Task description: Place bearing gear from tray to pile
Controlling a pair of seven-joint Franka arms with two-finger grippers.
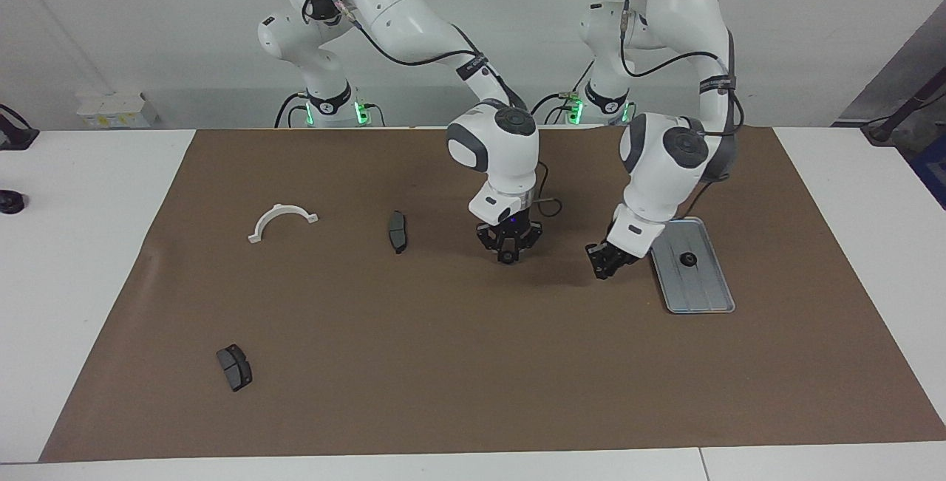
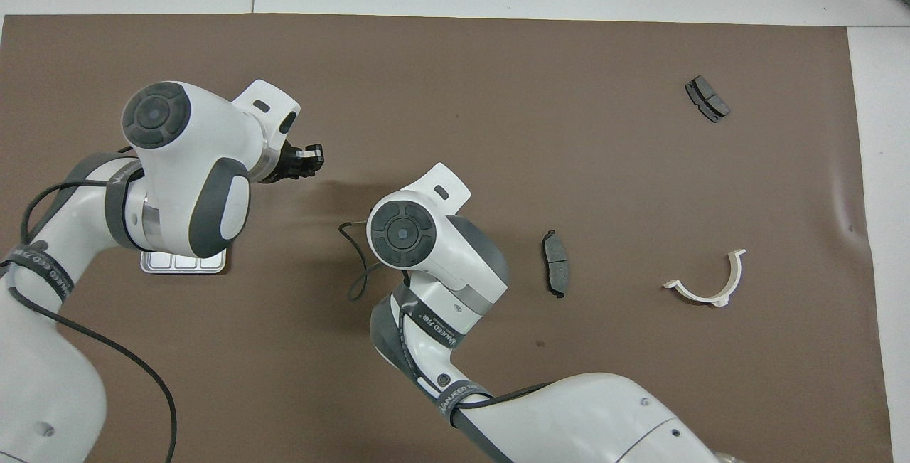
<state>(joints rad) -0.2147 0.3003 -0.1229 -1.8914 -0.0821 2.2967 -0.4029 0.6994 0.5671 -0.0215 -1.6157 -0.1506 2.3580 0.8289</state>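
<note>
Right pincer (image 1: 508,250): I am pinching narrowly on the bearing gear (image 1: 508,257), low over mid-table.
Left pincer (image 1: 606,261): I am hanging it closed at 9 o'clock of the tray (image 1: 706,295) in the facing view.
Tray: a second gear (image 1: 687,258) is lying in it.
Pile: the nearest brake pad (image 1: 397,231) is lying at 9 o'clock of my gear.
Risk: such a shallow pinch on a small gear may be letting it slip mid-carry.

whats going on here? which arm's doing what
The right gripper is down at the middle of the mat, closed on a small black bearing gear. The left gripper, shut, hangs over the mat beside the tray, where a second gear lies. The pile parts, a white bracket and two brake pads, lie toward the right arm's end.
</note>
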